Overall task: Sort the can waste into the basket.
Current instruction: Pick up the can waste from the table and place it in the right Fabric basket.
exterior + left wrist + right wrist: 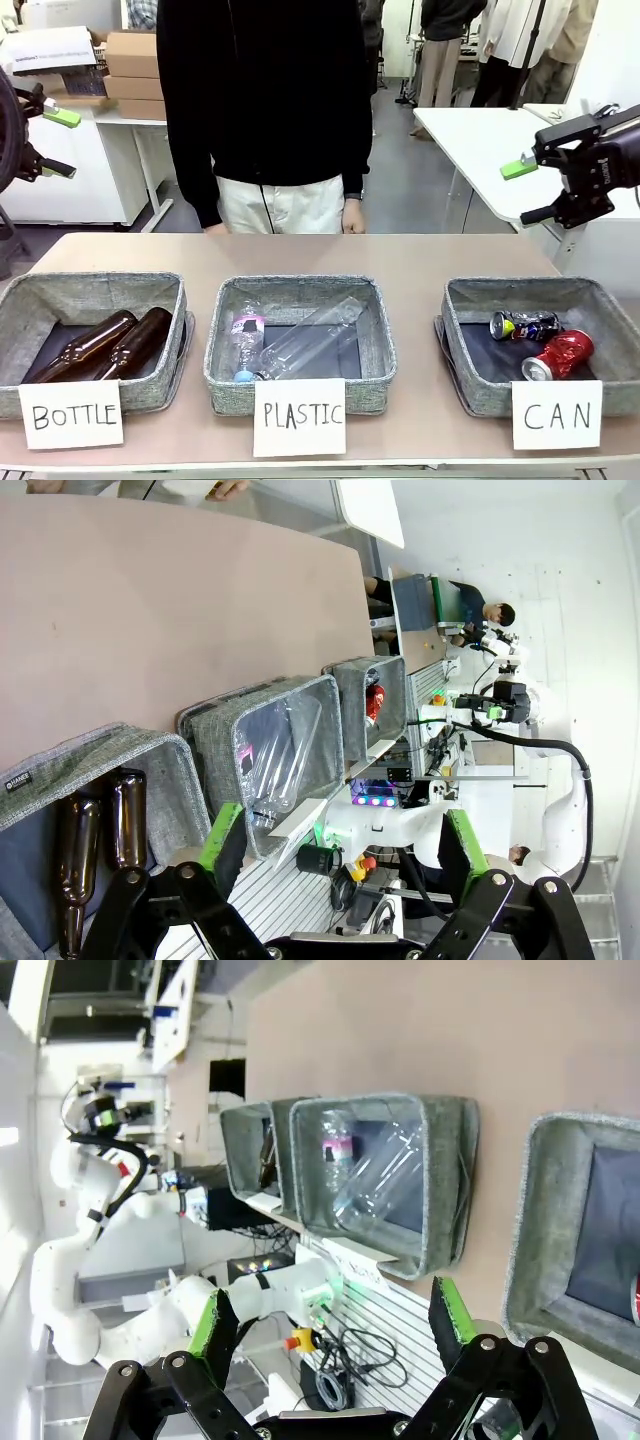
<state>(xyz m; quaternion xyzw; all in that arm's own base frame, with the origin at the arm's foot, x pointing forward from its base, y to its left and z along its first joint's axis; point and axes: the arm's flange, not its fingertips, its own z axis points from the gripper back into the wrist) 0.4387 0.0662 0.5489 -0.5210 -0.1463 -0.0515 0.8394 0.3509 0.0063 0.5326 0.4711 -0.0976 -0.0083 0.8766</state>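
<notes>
Both pieces of can waste lie inside the grey basket (465,340) behind the "CAN" sign at the right: a crushed red can (558,355) and a dark blue and silver can (525,325) behind it. My right gripper (525,190) hangs open and empty high above that basket's far side. Far to the left, my left gripper (60,143) is also open and empty, raised off the table. The left wrist view looks past my left gripper (343,845) to the basket (392,680) with the red can (375,702). Beyond my open right gripper (330,1325), the right wrist view shows the basket (535,1230).
A basket signed "BOTTLE" (170,350) holds two brown glass bottles (110,345). The middle one, signed "PLASTIC" (385,350), holds clear plastic bottles (300,345). A person in a black top (265,100) stands at the table's far edge. Bare tabletop (300,255) lies behind the baskets.
</notes>
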